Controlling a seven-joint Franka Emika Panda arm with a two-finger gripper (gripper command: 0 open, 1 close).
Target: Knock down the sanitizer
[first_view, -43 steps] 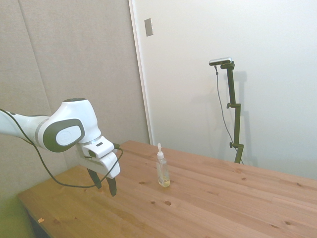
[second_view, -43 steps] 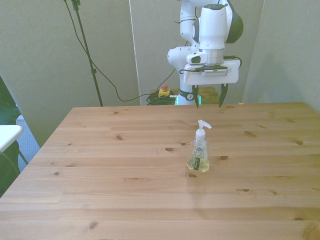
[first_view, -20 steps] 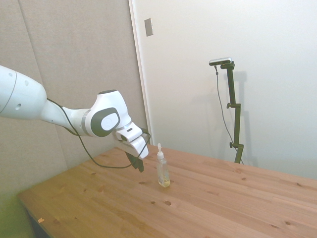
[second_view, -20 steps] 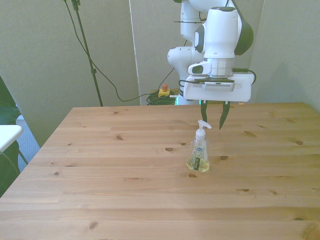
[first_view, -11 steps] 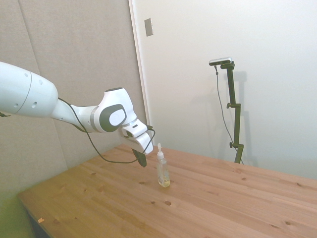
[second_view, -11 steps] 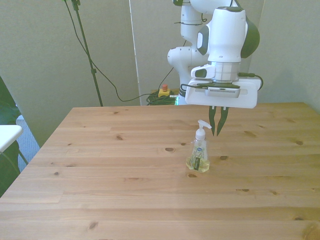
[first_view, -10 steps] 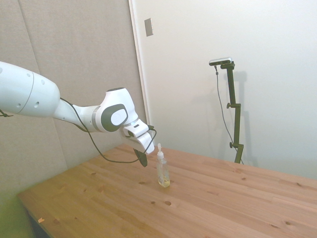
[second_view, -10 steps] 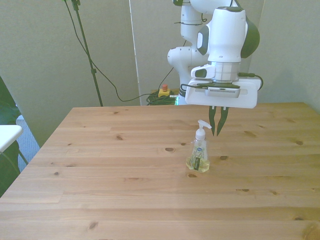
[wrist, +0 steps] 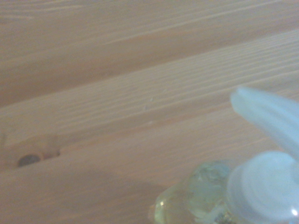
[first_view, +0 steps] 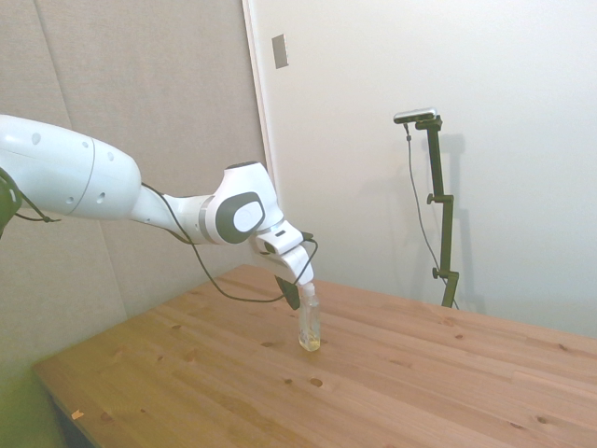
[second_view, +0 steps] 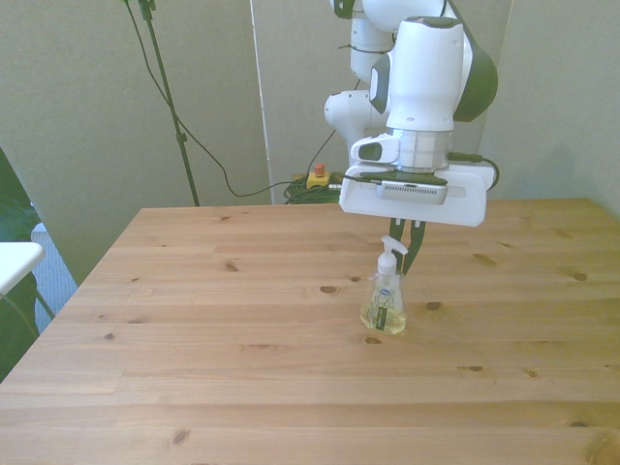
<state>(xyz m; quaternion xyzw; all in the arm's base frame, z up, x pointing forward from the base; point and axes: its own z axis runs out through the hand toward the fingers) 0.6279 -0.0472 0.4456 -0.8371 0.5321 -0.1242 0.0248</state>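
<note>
From the side, the white arm reaches in low over the bench [first_view: 392,373], and its pincer [first_view: 292,296] hangs right against the upper part of the bottle [first_view: 309,327]. The dark fingers sit on the arm's side of the bottle, at the height of the neck and pump. Whether they touch it cannot be told from here. The bottle stands upright, or very nearly so, with its yellowish liquid settled at the base.

From the front, the bottle [second_view: 385,295] stands on the bench [second_view: 194,320] a little toward the front view's right of the middle, with bare wood on all sides. The pincer [second_view: 415,244] shows just behind the pump top and slightly toward the front view's right of it. Its fingers look drawn close together with only a thin gap, and they grip nothing.

From the wrist, the white pump head [wrist: 264,186] and spout fill one corner, blurred and very near, with the clear body and yellow liquid beneath it. The rest is bench [wrist: 117,93] planks and one dark knot.

The step in hand looks like the push itself: the approach is done, and the fingers are at the bottle's top. The next move probably calls for a firm sideways sweep through the neck, high enough to tip the bottle instead of sliding it along the wood.
</note>
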